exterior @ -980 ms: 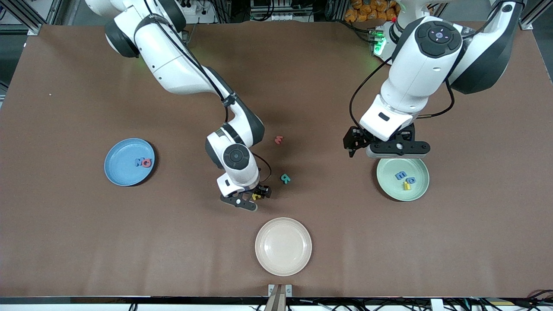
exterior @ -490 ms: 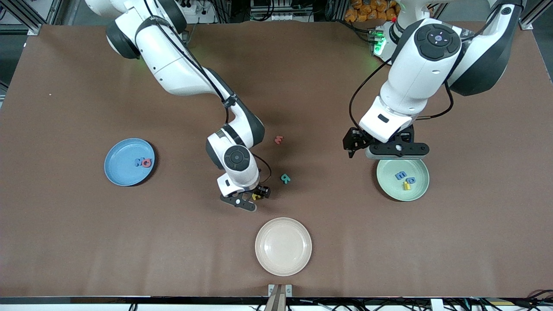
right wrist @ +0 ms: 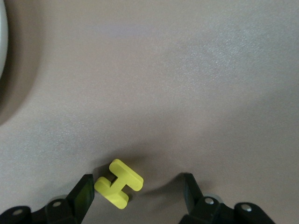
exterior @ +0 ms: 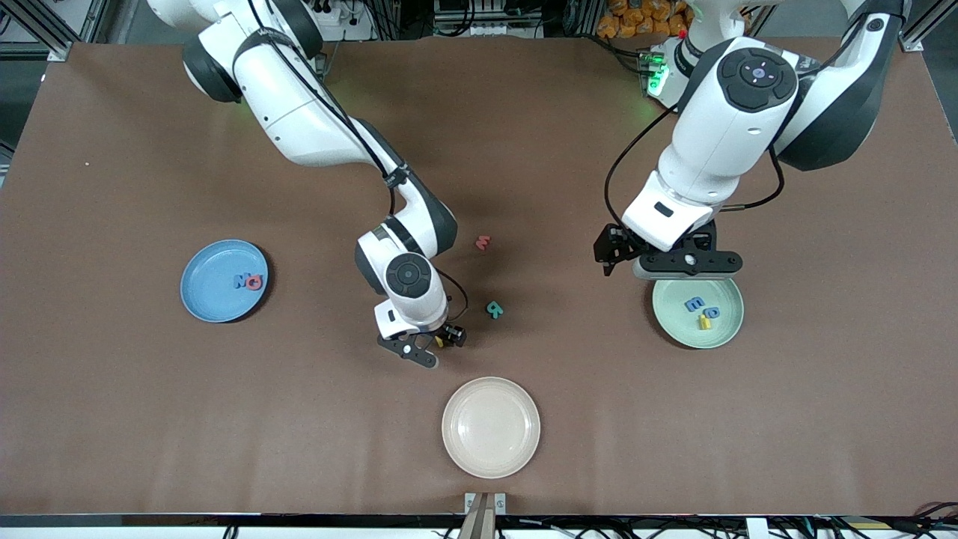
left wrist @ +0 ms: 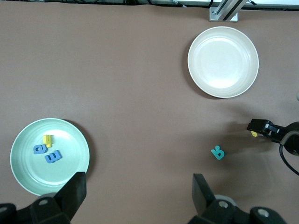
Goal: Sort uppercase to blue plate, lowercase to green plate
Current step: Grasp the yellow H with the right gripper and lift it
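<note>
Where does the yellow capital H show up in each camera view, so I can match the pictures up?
Front view: yellow H at the right gripper, mostly hidden by it, just above the cream plate.
Left wrist view: a yellow speck at the right gripper's dark fingers, beside the teal R.
Right wrist view: clear at the bottom, between the open fingers, touching one.
Shared landmark: the cream plate, whose rim edges the right wrist view.
</note>
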